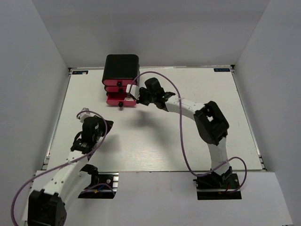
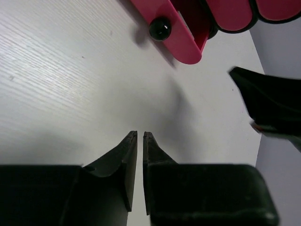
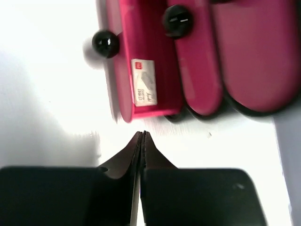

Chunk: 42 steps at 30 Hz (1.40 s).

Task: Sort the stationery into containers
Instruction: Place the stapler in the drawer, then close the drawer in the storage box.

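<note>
The containers are a black cabinet (image 1: pixel 121 66) at the back of the table with three pink drawers. Its bottom drawer (image 1: pixel 120 100) is pulled out, black knob (image 3: pixel 104 43) in front. A small white printed eraser (image 3: pixel 143 88) lies inside that drawer, near its right end. My right gripper (image 3: pixel 142 133) is shut and empty, just off the drawer's right end, and it also shows from above (image 1: pixel 139 98). My left gripper (image 2: pixel 139 133) hovers over bare table in front of the cabinet; its jaws stand almost together with nothing between them. It sits at centre-left in the top view (image 1: pixel 105 126).
White table (image 1: pixel 155 141) inside grey walls. The middle drawer's knob (image 3: pixel 178 20) sits above the pulled-out drawer. The right arm's purple cable (image 1: pixel 181 141) loops over the table's middle. The right gripper's dark finger (image 2: pixel 270 103) shows at the right of the left wrist view.
</note>
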Each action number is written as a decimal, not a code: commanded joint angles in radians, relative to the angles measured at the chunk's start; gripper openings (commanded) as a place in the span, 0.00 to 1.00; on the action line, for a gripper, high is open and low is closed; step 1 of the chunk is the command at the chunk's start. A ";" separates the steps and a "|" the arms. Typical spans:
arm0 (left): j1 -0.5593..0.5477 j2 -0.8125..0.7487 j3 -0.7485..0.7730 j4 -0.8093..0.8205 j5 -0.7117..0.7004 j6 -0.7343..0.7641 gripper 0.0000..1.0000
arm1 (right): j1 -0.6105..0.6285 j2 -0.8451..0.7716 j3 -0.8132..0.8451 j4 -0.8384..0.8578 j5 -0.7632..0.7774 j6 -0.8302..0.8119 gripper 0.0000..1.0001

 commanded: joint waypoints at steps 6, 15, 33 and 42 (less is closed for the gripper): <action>0.016 0.436 0.064 0.347 0.029 -0.104 0.14 | -0.062 -0.365 -0.291 0.093 -0.045 0.182 0.00; 0.016 0.855 0.357 0.320 0.055 -0.127 0.17 | -0.145 -0.582 -0.544 0.095 -0.043 0.205 0.00; 0.016 1.031 0.580 0.175 0.003 -0.187 0.26 | -0.253 -0.660 -0.622 0.098 -0.085 0.240 0.00; 0.016 1.112 0.682 0.185 -0.006 -0.206 0.33 | -0.276 -0.657 -0.630 0.087 -0.086 0.225 0.00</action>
